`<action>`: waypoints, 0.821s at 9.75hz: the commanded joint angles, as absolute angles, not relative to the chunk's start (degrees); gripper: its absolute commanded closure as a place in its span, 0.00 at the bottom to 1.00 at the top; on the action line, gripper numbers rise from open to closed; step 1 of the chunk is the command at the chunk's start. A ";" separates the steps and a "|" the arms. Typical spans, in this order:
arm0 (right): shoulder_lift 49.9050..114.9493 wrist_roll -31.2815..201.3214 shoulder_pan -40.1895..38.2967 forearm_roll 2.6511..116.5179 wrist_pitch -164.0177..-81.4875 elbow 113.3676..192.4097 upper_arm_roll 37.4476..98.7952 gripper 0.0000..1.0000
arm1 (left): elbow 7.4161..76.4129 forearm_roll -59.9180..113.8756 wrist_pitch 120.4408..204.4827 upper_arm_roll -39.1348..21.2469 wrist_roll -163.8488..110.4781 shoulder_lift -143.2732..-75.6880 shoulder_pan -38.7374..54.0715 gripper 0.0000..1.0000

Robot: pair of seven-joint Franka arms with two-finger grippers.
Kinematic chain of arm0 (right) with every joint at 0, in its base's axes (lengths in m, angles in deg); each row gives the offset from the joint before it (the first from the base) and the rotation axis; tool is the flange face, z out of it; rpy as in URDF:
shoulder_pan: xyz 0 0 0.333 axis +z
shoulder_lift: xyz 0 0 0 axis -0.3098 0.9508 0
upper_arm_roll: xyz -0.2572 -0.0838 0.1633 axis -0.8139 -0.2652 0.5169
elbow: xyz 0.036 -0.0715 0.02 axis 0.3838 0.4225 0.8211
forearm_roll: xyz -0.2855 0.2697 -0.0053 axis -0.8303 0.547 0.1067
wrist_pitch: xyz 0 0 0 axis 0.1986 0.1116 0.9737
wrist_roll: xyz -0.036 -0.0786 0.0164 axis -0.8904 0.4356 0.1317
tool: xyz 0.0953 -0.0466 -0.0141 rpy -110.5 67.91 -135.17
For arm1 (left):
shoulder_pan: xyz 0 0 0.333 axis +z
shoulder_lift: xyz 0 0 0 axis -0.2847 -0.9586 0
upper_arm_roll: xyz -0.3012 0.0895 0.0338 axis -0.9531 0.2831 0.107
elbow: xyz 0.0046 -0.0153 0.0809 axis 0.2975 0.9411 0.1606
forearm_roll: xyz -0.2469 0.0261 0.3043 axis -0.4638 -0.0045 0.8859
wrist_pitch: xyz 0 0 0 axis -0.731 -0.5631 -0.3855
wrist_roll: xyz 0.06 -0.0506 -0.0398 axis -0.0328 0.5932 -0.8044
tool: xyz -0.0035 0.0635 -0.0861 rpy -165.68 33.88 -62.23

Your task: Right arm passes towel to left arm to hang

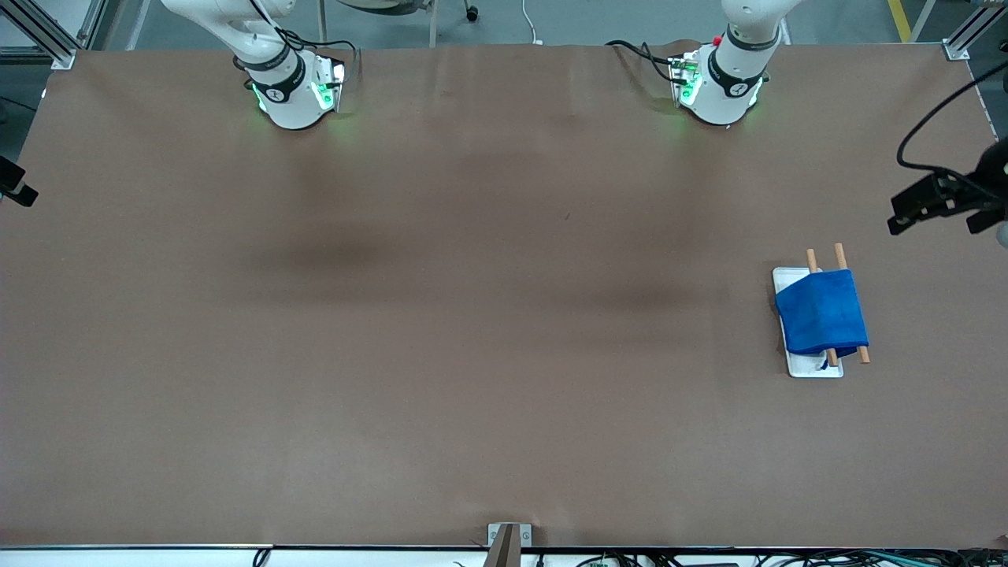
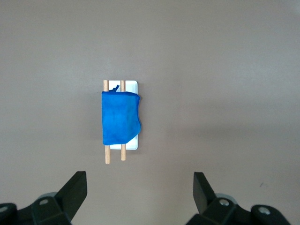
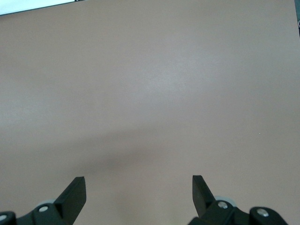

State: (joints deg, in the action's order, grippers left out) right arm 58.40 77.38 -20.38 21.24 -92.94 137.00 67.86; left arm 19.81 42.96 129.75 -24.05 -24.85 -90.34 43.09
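- Toward the left arm's end of the worktop point(image 1: 472, 331), the towel point(image 1: 821, 312) lies draped over two wooden rods point(image 1: 842, 260) on a white tray point(image 1: 815, 368).
- Left gripper point(image 2: 138, 187) hangs high above the worktop, fingers spread wide and empty, the towel below and well apart from it.
- Right gripper point(image 3: 138, 190) is likewise wide open and empty over bare worktop, with the towel nowhere in its wrist view.

The blue towel point(image 1: 821, 313) lies draped over two wooden rods point(image 1: 841, 257) on a white tray point(image 1: 815, 368), toward the left arm's end of the brown bench point(image 1: 441, 315). Both arm bases glow green along the top; the left arm's base point(image 1: 720, 87) bears a red knob
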 commanded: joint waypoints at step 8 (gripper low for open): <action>57.64 81.40 -20.68 20.81 -91.60 137.27 67.95 0.00 | 38.00 36.41 130.55 0.41 -24.98 -75.25 19.10 0.00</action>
State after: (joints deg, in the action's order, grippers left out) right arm 58.38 80.11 -20.42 21.17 -91.86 136.96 67.78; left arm 32.50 37.10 128.75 -0.64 -24.81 -77.97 20.54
